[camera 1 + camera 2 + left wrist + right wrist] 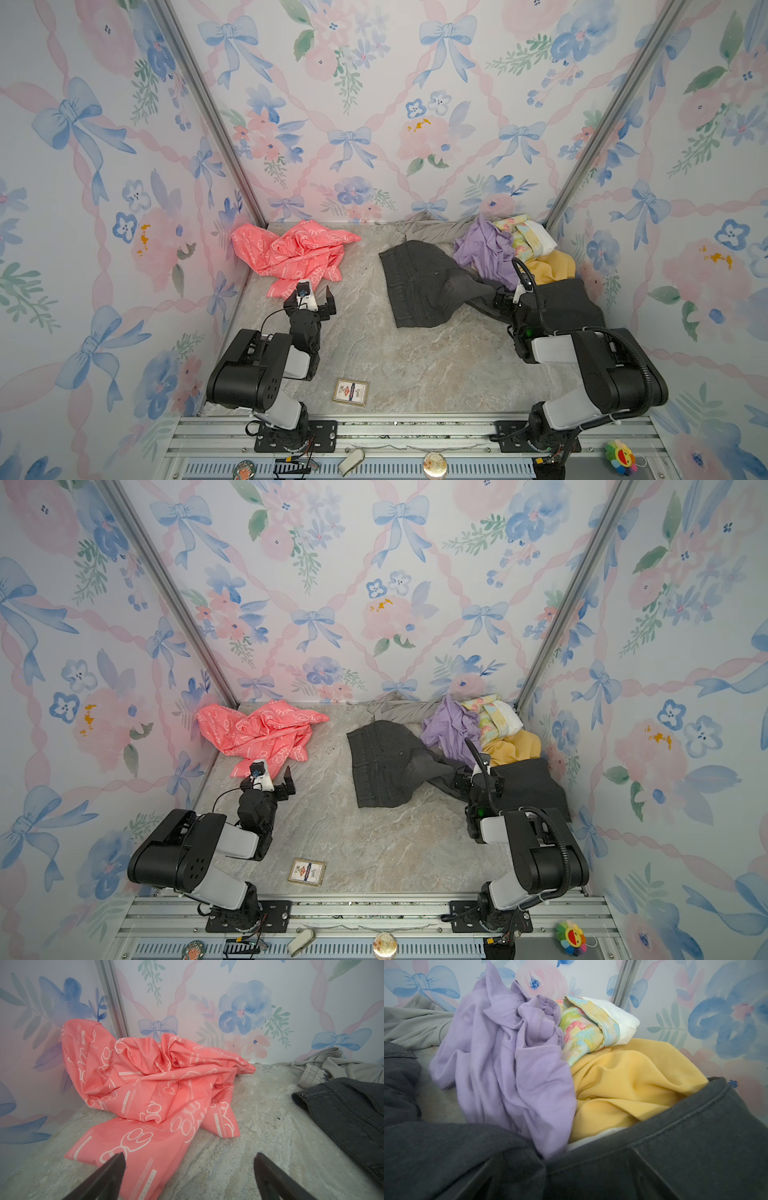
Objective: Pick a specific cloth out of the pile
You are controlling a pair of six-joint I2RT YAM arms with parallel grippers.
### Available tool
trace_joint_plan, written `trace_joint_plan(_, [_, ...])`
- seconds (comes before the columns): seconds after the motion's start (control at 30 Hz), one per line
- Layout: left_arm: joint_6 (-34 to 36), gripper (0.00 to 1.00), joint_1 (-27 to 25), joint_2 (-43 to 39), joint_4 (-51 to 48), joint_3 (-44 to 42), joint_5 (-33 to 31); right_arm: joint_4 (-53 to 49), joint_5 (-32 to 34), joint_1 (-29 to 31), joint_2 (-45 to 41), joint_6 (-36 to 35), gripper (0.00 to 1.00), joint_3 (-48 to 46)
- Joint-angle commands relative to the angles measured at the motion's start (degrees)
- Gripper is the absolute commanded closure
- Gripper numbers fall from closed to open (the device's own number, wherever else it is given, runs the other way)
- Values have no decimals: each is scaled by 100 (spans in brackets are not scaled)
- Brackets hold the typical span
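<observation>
The cloth (293,253) (259,731) (158,1093), coral-pink with white outline shapes, lies crumpled alone in the back left corner, apart from the pile. My left gripper (316,293) (273,773) (189,1156) hangs open just in front of its near edge, one fingertip (119,1157) over the fabric, holding nothing. The pile (511,249) (478,729) sits at the back right: black jeans (428,282) (675,1157), a lilac garment (512,1059), a mustard one (633,1076) and a floral piece (583,1028). My right gripper (500,297) (461,777) (560,1169) hovers low over the jeans, its dark fingers spread wide.
A grey garment (432,228) (332,1064) lies along the back wall. A small framed card (351,392) rests near the table's front edge. Wallpapered walls with metal corner posts (208,112) close in the table on three sides.
</observation>
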Motion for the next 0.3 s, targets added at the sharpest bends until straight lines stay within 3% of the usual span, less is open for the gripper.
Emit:
trace_joint_plan(0.0, [117, 2, -11, 0, 131, -5, 11, 124, -69, 18, 70, 21, 3, 80])
trace_joint_plan(0.27, [120, 2, -14, 4, 139, -2, 2, 43, -306, -92, 34, 78, 3, 90])
